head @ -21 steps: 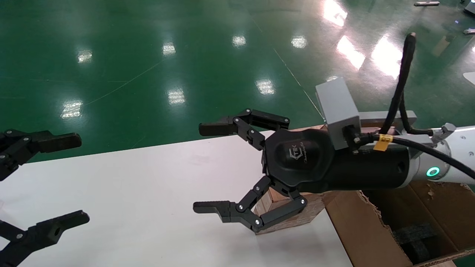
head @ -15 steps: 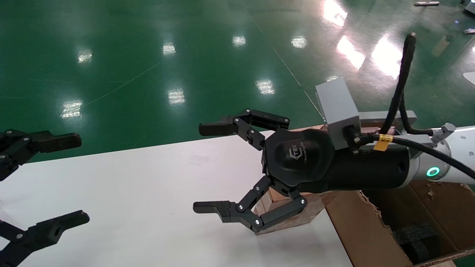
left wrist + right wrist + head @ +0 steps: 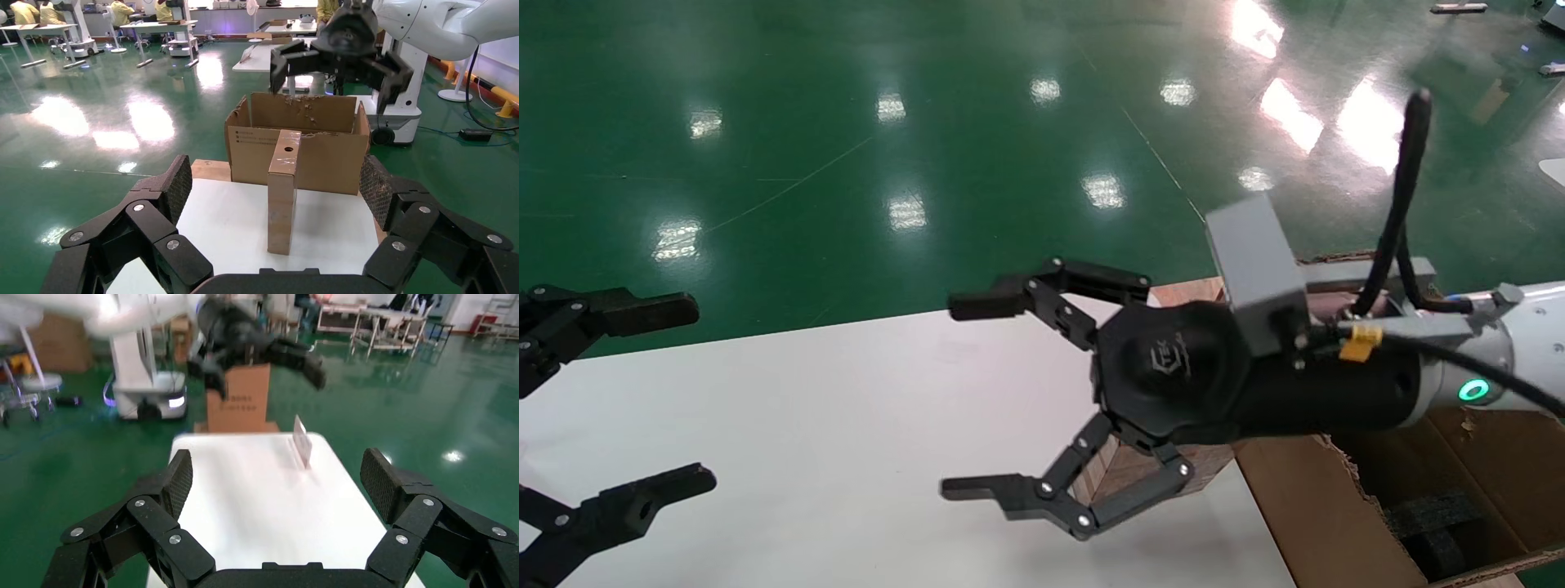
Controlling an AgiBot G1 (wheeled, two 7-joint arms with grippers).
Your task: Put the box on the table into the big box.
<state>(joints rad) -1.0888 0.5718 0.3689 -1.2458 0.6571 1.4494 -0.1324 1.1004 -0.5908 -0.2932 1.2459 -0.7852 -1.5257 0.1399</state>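
The right gripper [image 3: 964,396] hovered wide open above the table [image 3: 805,425], with the box [image 3: 282,190] standing upright below its palm, just beside the big box [image 3: 297,147]. A clean grasp probably called for straddling the narrow faces (not its corners). The left gripper [image 3: 654,396] waited open, well apart.

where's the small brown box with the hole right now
The small glossy brown box stands upright on the white table, just in front of the large torn carton, beneath the open right end effector.
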